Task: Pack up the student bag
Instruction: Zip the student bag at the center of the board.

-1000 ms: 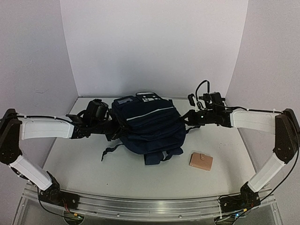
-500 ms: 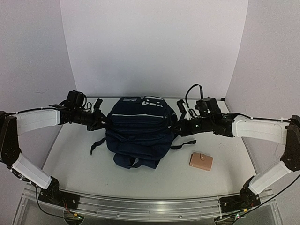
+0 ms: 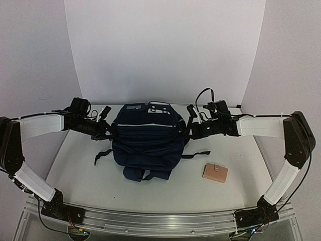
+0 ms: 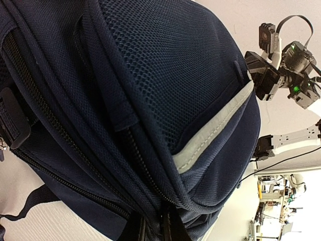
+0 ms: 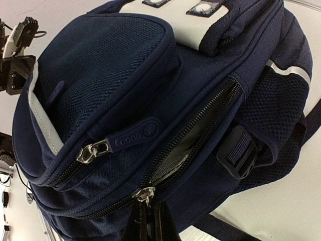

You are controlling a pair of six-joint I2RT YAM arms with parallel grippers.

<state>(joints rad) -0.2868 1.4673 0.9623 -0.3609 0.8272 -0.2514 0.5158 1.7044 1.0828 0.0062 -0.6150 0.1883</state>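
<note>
Nearest the arm bases, a small tan wallet [image 3: 215, 172] lies flat on the table [image 3: 75, 175], near the bag's right front corner but apart from it, probably so that it can be picked up once the bag is open. Behind it, at mid-table, the student bag [image 3: 148, 135] is set between the two arms, with its straps trailing onto the surface. It is gripped from both flanks, seemingly so that it is steadied while a zip is worked. The right gripper [image 5: 149, 227] is pressed together on the metal zip pull [image 5: 144, 194] of the main compartment. That compartment's zip [image 5: 200, 128] is already parted a little, and grey lining shows through. The left gripper [image 4: 153, 230] is closed on a seam at the opposite flank. Whether a zip tab or only fabric is pinched there cannot be told, since the fingers are cut off by the frame edge. Beyond the bag, only the white back wall [image 3: 160, 50] is seen.
</note>
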